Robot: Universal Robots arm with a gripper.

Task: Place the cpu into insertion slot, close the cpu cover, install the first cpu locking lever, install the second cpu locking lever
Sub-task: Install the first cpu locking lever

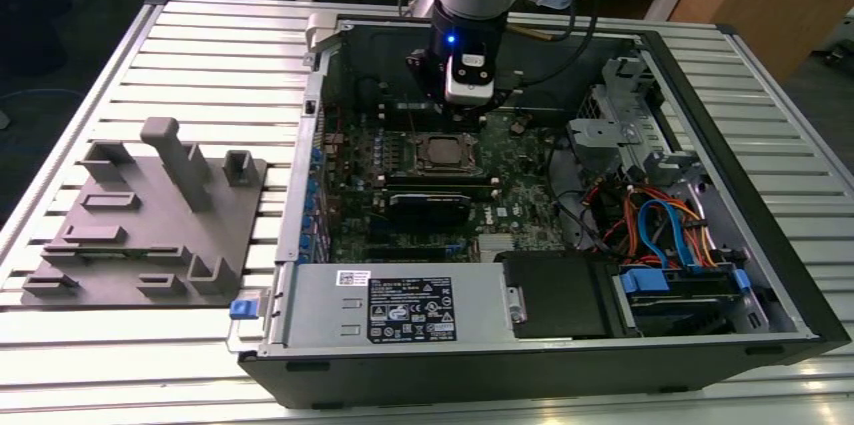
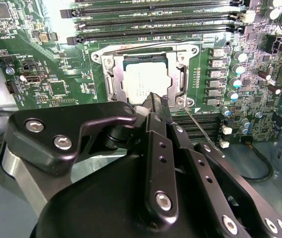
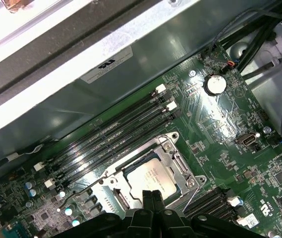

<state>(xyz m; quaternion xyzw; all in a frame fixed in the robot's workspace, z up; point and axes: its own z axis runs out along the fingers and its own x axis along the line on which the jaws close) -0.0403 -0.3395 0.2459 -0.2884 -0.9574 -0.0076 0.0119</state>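
Observation:
The cpu (image 2: 144,82) (image 3: 150,177), with its silvery top, lies in the insertion slot (image 1: 437,152) on the green board. The cpu cover (image 2: 112,75) (image 3: 179,166), a silvery frame, lies flat around it. A thin wire lever (image 2: 200,127) sticks out from one socket corner over the memory slots. In the first wrist view a hooked wire lever (image 3: 75,192) lies beside the socket. My gripper (image 1: 458,108) (image 2: 155,99) (image 3: 148,196) hangs just above the socket's edge, shut, with nothing between its fingers.
Long black memory slots (image 2: 150,22) flank the socket, with capacitors (image 2: 235,69) alongside. The open case holds a black block (image 1: 430,207), a power supply (image 1: 400,307) and cables (image 1: 654,235) on the exterior view's right. A grey fixture (image 1: 147,215) stands outside on the left.

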